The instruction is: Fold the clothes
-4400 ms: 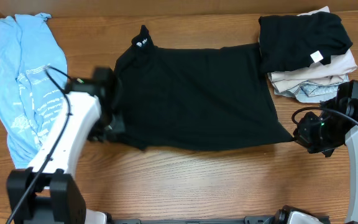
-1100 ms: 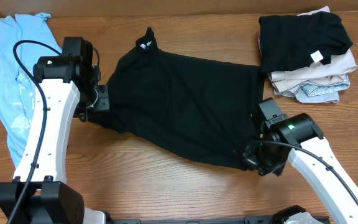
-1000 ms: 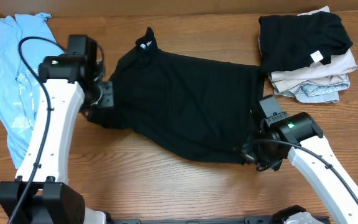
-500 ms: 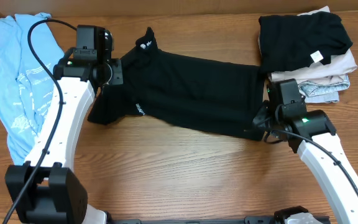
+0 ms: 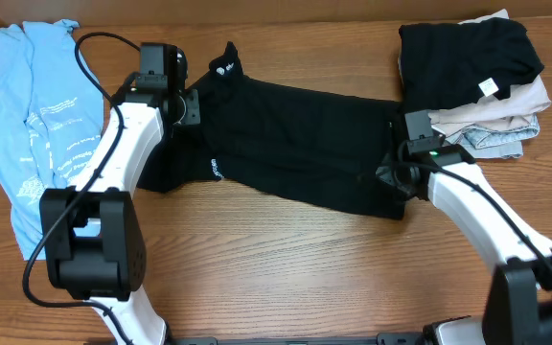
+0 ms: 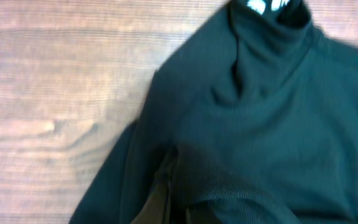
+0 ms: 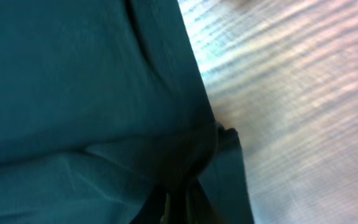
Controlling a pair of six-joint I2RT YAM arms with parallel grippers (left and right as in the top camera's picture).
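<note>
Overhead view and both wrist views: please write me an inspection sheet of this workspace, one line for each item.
Surface: wooden table, bare wood along the near side.
Job's things: black T-shirt across the middle, near edge folded over; light blue tee crumpled at the left end; stack of folded clothes at the far right.
Clutter: nothing seen.
Grippers: left gripper and right gripper each pinch one end of the black T-shirt.
Cables: black cable loops beside the light blue tee; a second trails behind the right gripper.
Surroundings: nothing seen.

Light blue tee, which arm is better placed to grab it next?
Probably left. The light blue tee lies on the left arm's side, near the left gripper; the right gripper sits beyond the black T-shirt.
</note>
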